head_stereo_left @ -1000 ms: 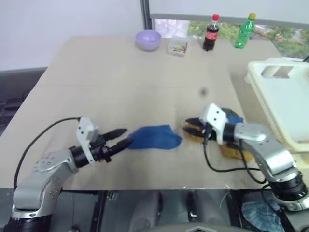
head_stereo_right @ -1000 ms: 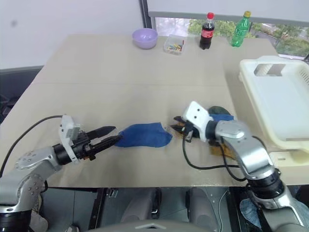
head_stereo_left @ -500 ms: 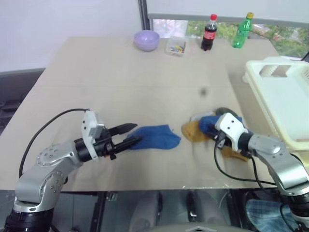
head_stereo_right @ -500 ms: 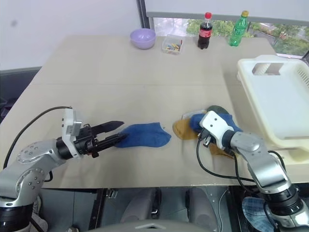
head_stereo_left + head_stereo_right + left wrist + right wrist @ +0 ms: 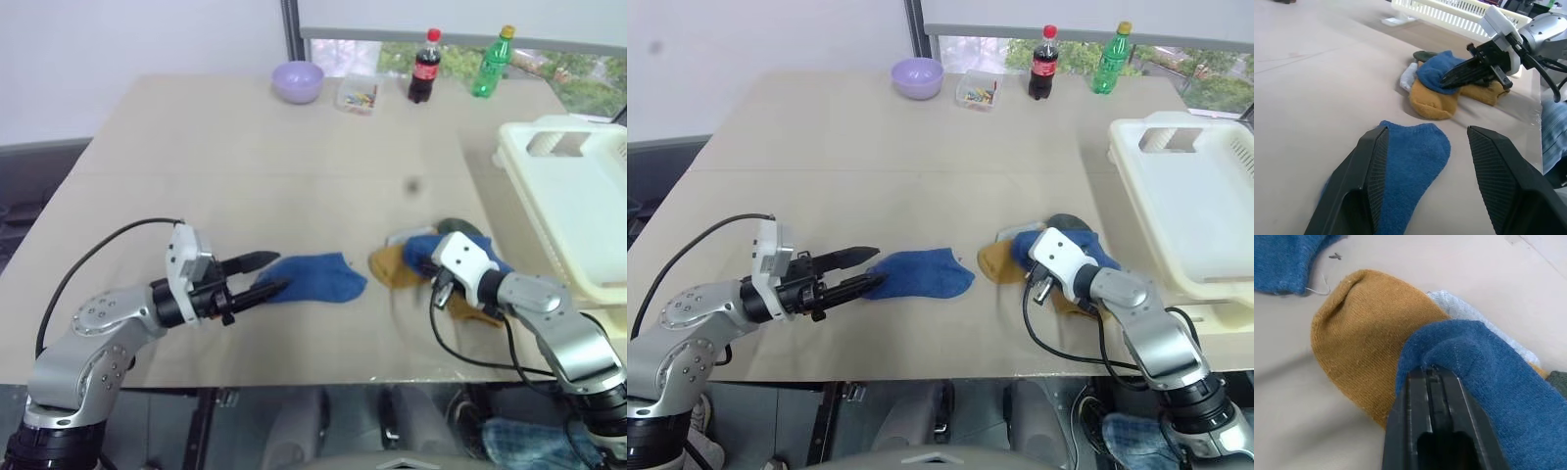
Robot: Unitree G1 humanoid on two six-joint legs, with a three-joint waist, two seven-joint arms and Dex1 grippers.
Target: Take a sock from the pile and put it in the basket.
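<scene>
The right gripper's (image 5: 1432, 374) fingers, clenched on the royal-blue knit sock's (image 5: 1474, 367) edge, may drag the mustard-yellow sock (image 5: 1369, 342) along; the left gripper's (image 5: 1422, 166) fingers hang released.

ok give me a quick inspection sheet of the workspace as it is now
surface: tan table.
job's things: pile of mustard, blue, green and white socks near the table's right side; one blue sock lies flat apart from it; empty white basket on the right.
clutter: lilac bowl, small clear box, cola bottle, green bottle at the far edge.
grippers: left gripper open, fingers either side of the flat sock's end; right gripper shut on the pile's blue sock.
cables: black cables loop off both wrists.
surroundings: window behind the bottles.
</scene>
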